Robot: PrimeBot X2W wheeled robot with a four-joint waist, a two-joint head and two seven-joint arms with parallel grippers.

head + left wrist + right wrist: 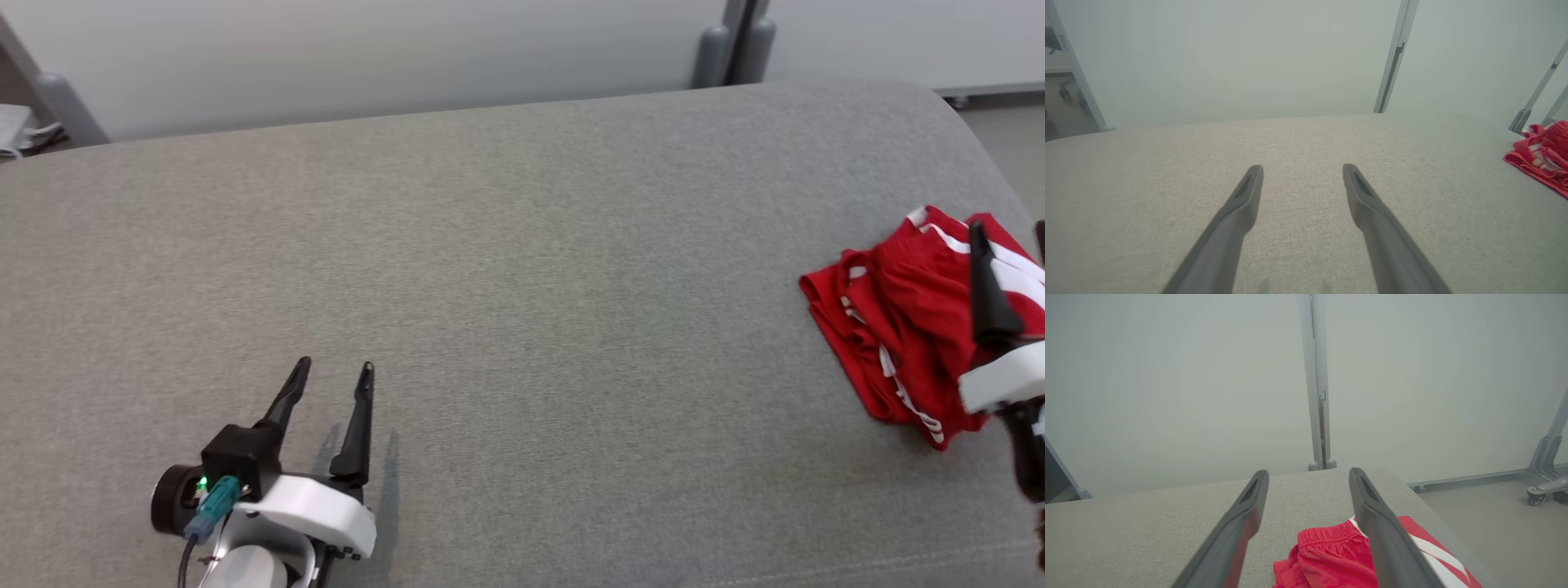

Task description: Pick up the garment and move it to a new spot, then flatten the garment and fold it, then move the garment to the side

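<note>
Head view – surface: a wide grey fabric cushion (522, 269) with a rounded far-right corner; a pale wall panel (367, 57) stands behind it.
Head view – garment: the garment (890, 327), red with white stripes, lies bunched on the cushion near its right edge.
Head view – left gripper: the left gripper (335, 367) sits at the lower left, low over bare cushion, jaws spread with nothing between them, well apart from the garment.
Head view – right gripper: the right gripper (1009, 233) is at the right edge, partly cut off. One of its dark fingers (986, 286) stands in front of the garment's right part. Contact with the cloth cannot be told here.
Left wrist view – left gripper: its fingers (1241, 212) are held wide apart, with bare grey fabric in the gap.
Left wrist view – garment: a red-and-white heap at the far right edge, on the cushion, well apart from the fingertips.
Left wrist view – background: a slim grey post (1393, 61) against the pale panel.
Right wrist view – right gripper: jaws parted, nothing clamped; grey cushion shows between them.
Right wrist view – garment: low in the frame, under the fingers. Its gathered waistband faces the far side and the white stripes run on the right part, where the right finger crosses in front.
Right wrist view – surroundings: an upright post (1316, 396) beyond the cushion's far edge; grey floor (1494, 522) to the right, with a caster (1533, 499) on it.
</note>
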